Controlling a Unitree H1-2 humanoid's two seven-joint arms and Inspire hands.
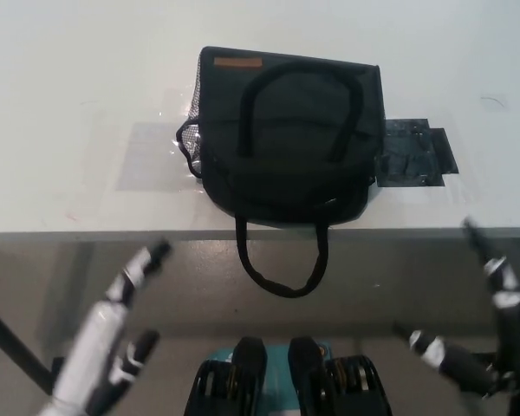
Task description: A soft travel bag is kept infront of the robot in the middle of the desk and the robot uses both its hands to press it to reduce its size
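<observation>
Both hands are raised above desk height, just in front of the near edge, touching nothing. The white left hand point(113, 347) is spreading its fingers apart and holding nothing; the black right hand point(481, 338) is likewise splayed and empty. The travel bag point(286, 139) is lying on the desk ahead of and between the two hands, well apart from both, one strap point(282, 269) dangling over the edge toward them.
</observation>
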